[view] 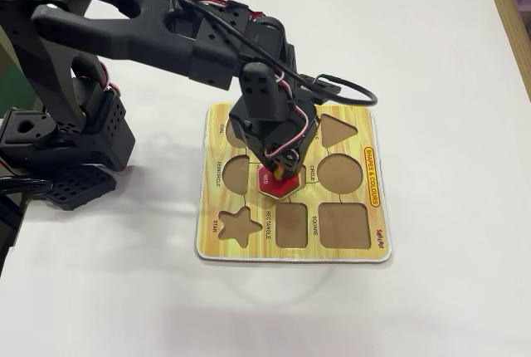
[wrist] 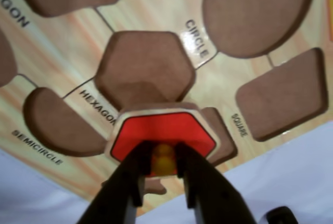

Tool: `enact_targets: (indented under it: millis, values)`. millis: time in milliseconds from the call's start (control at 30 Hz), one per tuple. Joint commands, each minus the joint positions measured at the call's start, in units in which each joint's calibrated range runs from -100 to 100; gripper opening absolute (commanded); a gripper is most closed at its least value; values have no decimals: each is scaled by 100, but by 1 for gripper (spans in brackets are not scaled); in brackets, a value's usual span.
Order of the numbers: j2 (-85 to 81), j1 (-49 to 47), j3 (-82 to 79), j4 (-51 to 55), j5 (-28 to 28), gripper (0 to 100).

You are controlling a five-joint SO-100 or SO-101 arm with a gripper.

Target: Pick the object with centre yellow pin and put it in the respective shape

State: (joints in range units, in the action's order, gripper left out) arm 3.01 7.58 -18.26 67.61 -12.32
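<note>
In the wrist view, the gripper is clamped on the yellow knob in the middle of the red hexagon piece. The two black fingers stand on either side of the knob. The piece is held just short of the hexagon recess, the landmark here, on its near side, and it covers the recess's near edge. The word HEXAGON is printed beside this recess, the circle recess lies beyond it on the right, and the semicircle recess on the left.

In the fixed view, the red hexagon piece sits under the gripper at the middle of the puzzle board, over the hexagon recess, which is hidden.

To do this step well, I think the piece should go a little forward until its edges run parallel with the recess walls, then straight down. The clamp should open only when the piece lies flat inside.
</note>
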Motion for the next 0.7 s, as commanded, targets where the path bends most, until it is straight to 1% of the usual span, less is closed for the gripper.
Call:
enact_targets:
  millis: [0,67,133,200,533,667]
  values:
    - [-175,4,117,-244,-44,1]
    - [-217,-64,126,-261,-127,1]
    - [-250,-103,117,-201,-378,1]
    - [-259,-113,117,-201,-488,1]
    - [-267,-767,117,-244,-520,1]
    - [-267,-816,117,-253,-833,1]
